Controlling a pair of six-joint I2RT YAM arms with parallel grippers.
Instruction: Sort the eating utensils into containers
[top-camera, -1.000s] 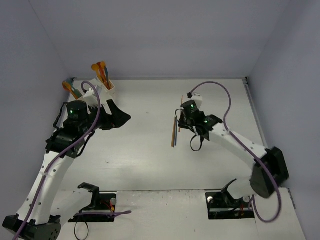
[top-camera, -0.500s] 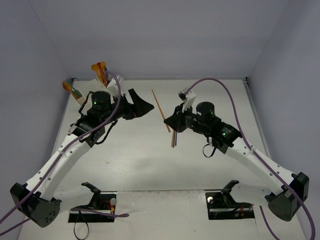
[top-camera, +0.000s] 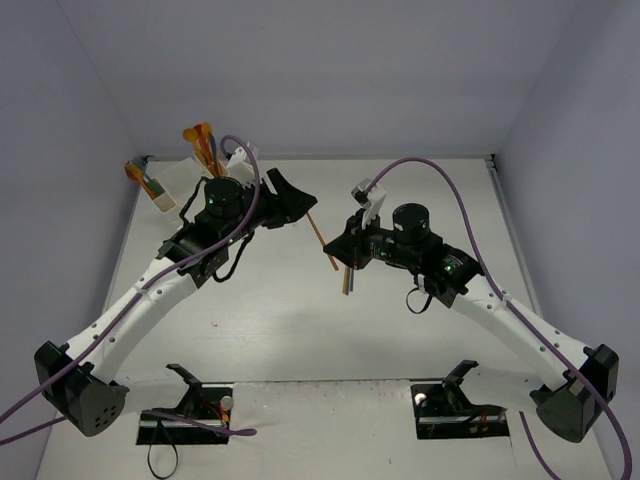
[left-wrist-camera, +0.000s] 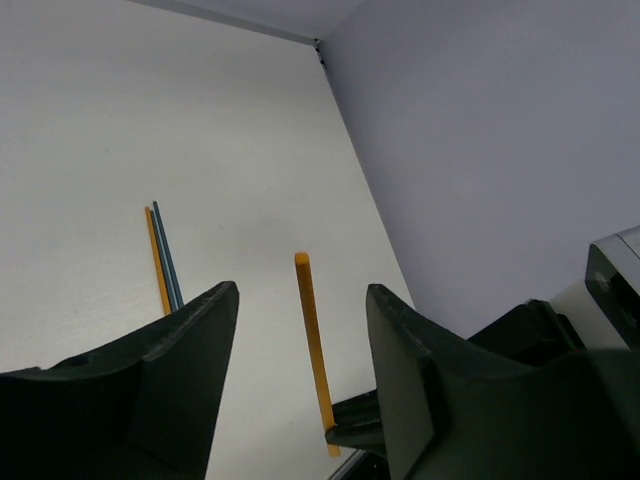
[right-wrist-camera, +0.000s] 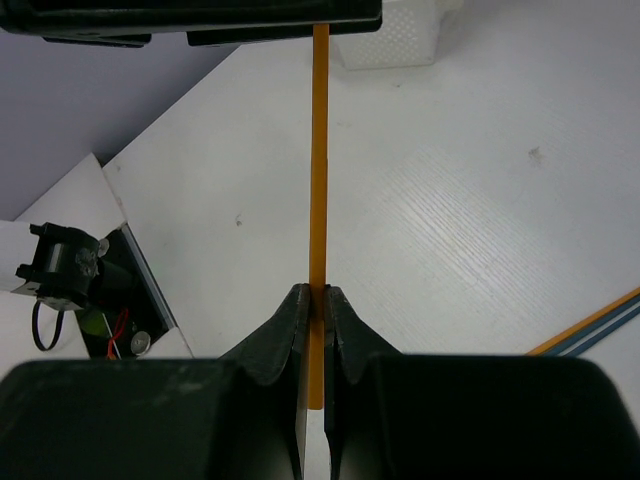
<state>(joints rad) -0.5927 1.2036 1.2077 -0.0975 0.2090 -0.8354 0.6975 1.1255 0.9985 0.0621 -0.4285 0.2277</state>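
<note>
Lab test booth: plain lilac walls (top-camera: 300, 70) enclose white table (top-camera: 285, 330).

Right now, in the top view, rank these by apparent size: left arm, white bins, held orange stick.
Largest to smallest:
1. left arm
2. white bins, partly hidden by that arm
3. held orange stick

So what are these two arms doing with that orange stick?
The right gripper pinches an orange utensil, holding it above the table. The left gripper is open around its free end, so this looks like a handover. Three more utensils lie on the table; the white containers sit back left.
</note>
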